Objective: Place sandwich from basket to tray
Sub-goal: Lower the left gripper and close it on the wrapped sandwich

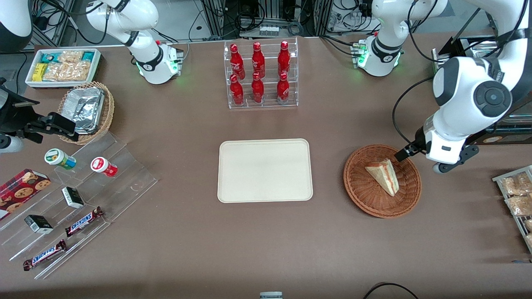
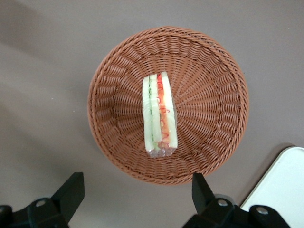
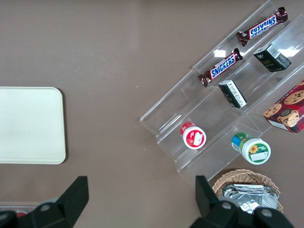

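Sandwich [image 1: 384, 175] lies in the basket [image 1: 365, 199], which I see toward the working arm's end, well apart from the tray [image 1: 264, 170]. Its long axis runs diagonally, wide end toward the gripper [image 2: 137, 194], which hovers above the basket rim, released and empty.

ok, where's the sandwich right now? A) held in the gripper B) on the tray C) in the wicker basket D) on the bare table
C: the sandwich lies in the reddish-brown wicker basket; the left gripper hovers open above it, holding nothing, and the cream tray has nothing on it.
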### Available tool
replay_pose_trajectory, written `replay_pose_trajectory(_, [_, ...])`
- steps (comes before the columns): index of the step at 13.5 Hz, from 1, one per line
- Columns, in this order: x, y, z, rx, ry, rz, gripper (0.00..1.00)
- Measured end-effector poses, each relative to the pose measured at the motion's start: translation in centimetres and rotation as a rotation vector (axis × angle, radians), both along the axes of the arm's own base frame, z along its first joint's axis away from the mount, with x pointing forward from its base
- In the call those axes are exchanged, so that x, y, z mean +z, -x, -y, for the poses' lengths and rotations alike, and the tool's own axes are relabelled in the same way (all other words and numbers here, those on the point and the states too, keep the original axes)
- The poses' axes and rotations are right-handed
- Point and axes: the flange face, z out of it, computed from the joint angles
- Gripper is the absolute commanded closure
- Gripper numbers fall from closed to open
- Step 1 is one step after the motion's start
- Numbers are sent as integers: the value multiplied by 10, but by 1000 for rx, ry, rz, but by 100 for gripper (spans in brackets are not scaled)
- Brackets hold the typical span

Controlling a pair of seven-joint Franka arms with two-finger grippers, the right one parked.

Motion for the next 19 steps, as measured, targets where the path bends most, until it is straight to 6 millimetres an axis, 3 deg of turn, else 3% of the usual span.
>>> replay_pose_trajectory(7, [-48, 6, 8, 48, -13, 55, 0])
replay_pose_trajectory(17, [-122, 5, 19, 74, -12, -22, 0])
replay_pose_trajectory(19, [-133, 3, 20, 74, -7, -20, 7])
